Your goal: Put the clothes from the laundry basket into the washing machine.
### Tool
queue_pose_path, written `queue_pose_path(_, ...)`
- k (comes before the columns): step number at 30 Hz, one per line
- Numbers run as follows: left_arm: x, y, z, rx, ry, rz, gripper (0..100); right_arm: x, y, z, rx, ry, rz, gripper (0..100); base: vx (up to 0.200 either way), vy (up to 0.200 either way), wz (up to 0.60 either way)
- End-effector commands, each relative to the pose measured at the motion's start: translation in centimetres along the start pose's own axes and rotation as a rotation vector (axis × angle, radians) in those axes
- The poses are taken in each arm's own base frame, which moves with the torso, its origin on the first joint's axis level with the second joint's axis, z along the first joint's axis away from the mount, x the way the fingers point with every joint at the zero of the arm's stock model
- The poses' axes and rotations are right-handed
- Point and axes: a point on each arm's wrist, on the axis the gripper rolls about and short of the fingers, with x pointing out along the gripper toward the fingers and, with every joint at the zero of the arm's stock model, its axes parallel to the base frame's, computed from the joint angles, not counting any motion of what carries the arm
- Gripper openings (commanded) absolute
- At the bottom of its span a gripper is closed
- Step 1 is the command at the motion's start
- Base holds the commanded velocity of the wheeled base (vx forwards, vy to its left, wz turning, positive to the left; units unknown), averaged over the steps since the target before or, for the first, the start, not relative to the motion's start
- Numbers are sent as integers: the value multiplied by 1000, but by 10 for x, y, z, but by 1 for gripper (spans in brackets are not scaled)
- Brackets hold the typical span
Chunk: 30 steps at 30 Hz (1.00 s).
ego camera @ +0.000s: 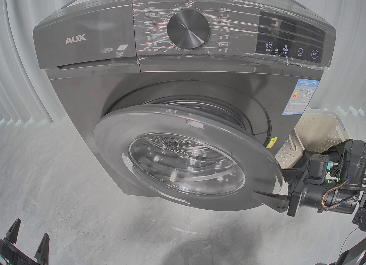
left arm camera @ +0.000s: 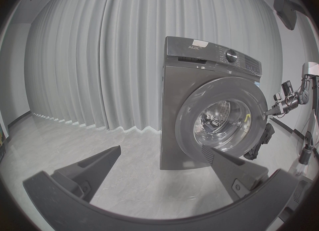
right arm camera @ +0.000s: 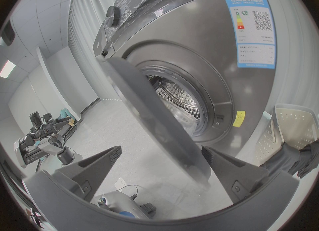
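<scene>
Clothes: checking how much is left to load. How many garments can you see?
1: a dark garment draped over the laundry basket rim, beside the washing machine. More may be hidden inside the basket.

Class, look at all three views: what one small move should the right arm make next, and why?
Probably swing the door wider. The right gripper has its jaws open astride the door's free edge. The door stands only partly open, covering much of the drum, while dark clothes hang over the laundry basket.

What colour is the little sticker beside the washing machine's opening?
Yellow sticker; clearest in the right wrist view.
</scene>
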Motion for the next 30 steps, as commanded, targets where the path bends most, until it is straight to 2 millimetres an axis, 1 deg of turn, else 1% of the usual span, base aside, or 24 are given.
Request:
queue_pose_path(1,0,0,-5,0,0,0,100,-12,7,-7,-5,3,28,100,0,0,0)
queue_pose_path(5,0,0,-5,0,0,0,100,-18,7,-7,-4,-10,29,100,0,0,0)
queue_pose_path(9,0,0,-5,0,0,0,100,-15,5,-2,-6,-26,16,100,0,0,0)
queue_pose_path(11,0,0,-5,0,0,0,100,-12,3,7,-5,-54,1,100,-200,0,0)
queue_pose_path(13,0,0,-5,0,0,0,100,-7,1,10,-5,-56,-5,100,-200,0,0)
queue_pose_path(15,0,0,-5,0,0,0,100,-2,0,10,-3,-48,-8,100,-200,0,0)
queue_pose_path(18,0,0,-5,-2,0,0,100,2,2,6,-2,-20,2,100,0,0,0)
queue_pose_path(24,0,0,-5,0,0,0,100,-6,6,-4,-1,2,26,100,0,0,0)
queue_pose_path(25,0,0,-5,0,0,0,100,-11,7,-4,-3,-7,30,100,0,0,0)
queue_pose_path(26,0,0,-5,0,0,0,100,-11,7,-4,-3,-7,30,100,0,0,0)
queue_pose_path(27,0,0,-5,0,0,0,100,-17,8,-4,-5,-19,32,100,0,0,0)
queue_pose_path(30,0,0,-5,0,0,0,100,-18,7,-1,-5,-34,23,100,0,0,0)
